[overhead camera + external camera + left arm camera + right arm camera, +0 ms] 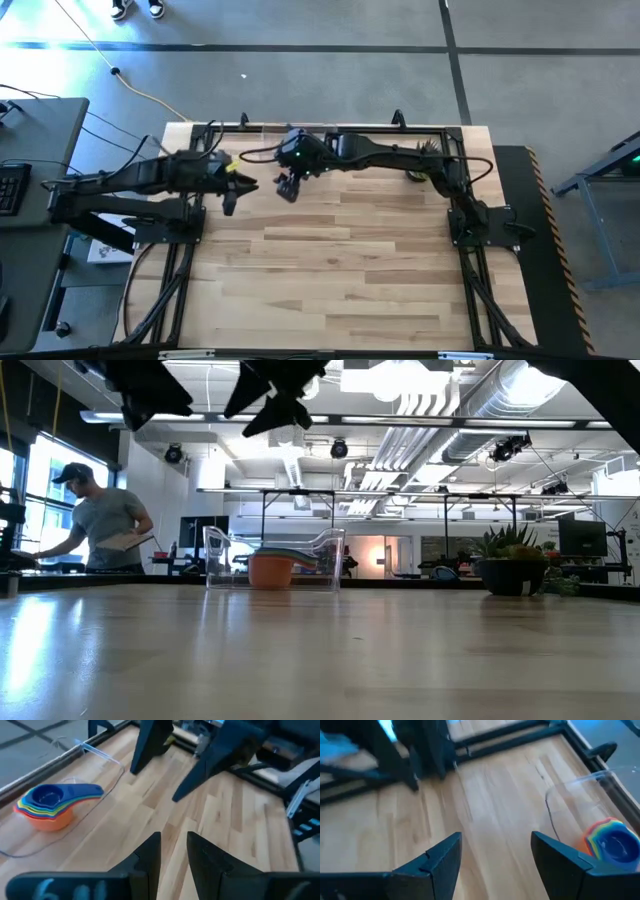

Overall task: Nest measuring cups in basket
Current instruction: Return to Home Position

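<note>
The measuring cups point(47, 807) sit stacked one inside another, blue on top and orange at the bottom, inside the clear basket point(95, 795) near the table's far edge. They also show in the low view point(275, 565) and the right wrist view point(612, 842). My left gripper point(230, 195) hovers above the table, near-left of the basket, fingers a little apart and empty point(174, 840). My right gripper point(288, 185) hangs in the air close beside it, about half open and empty point(495, 845). Neither touches the cups or the basket.
A small potted plant point(510, 565) stands toward the far right of the table. Bare wood point(340, 270) lies across the table's middle and near side. Beyond the table a person point(100, 520) stands at a bench on the left.
</note>
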